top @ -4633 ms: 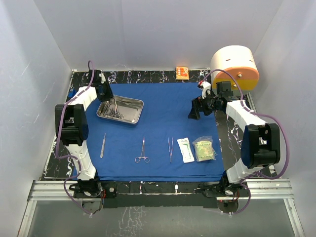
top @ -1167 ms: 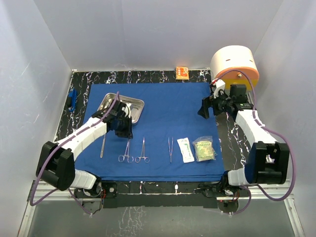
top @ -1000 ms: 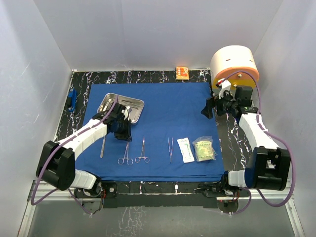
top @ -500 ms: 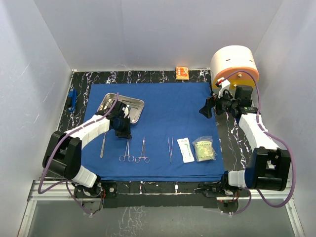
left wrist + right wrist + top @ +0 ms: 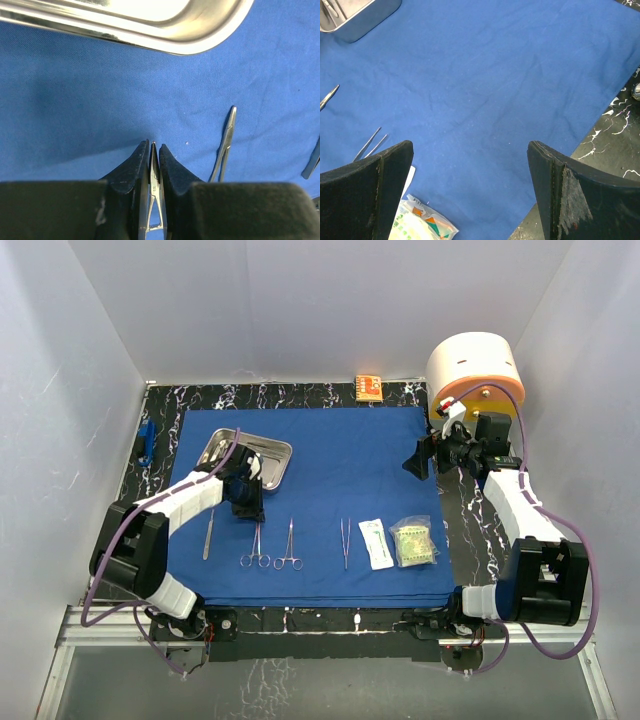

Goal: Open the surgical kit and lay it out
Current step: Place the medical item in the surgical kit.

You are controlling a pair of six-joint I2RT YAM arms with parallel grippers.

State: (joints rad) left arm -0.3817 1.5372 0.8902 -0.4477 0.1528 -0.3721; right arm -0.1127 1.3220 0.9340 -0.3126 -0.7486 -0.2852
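The royal-blue cloth lies spread flat. The steel tray stands at its back left and shows in the left wrist view. My left gripper is low on the cloth just in front of the tray, shut on the tip end of a ring-handled forceps; the slim shaft sits between the fingers. A second forceps lies beside it. A pair of tweezers and two packets lie in a row. My right gripper is open and empty over the cloth's right edge.
A big cream-and-orange cylinder stands at the back right, close behind my right arm. A small orange box lies behind the cloth. A blue item sits at the left table edge. Black marbled table borders the cloth.
My left arm has come from the tray to the cloth in front of it, with a forceps now lying beside the other one. My right arm drew back to the right edge. Little moved in the last second.
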